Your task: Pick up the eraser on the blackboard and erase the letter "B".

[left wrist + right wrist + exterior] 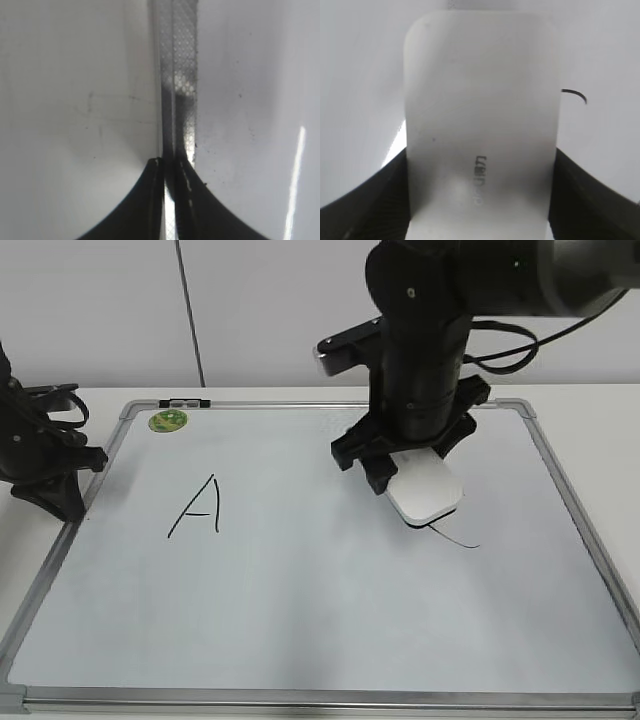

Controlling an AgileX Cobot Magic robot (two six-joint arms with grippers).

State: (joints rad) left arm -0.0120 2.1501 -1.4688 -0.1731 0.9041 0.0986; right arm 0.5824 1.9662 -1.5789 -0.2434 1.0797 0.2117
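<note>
The blackboard point(320, 620) is a white board in a silver frame, lying flat on the table. My right gripper point(412, 462) is shut on the white eraser point(428, 492) and holds it tilted in the air above the board, right of centre. In the right wrist view the eraser point(480, 100) fills the space between the jaws point(480, 200). A short curved black stroke point(458, 539) pokes out below the eraser and also shows in the right wrist view point(575, 94). No letter "B" is visible. My left gripper point(70, 505) is shut, its tips point(172, 162) on the board's left frame point(180, 75).
A black letter "A" point(198, 508) stands on the left half of the board. A green round sticker point(168, 421) sits in the top left corner. The board's bottom frame point(320, 698) runs along the near edge. A white wall stands behind the table.
</note>
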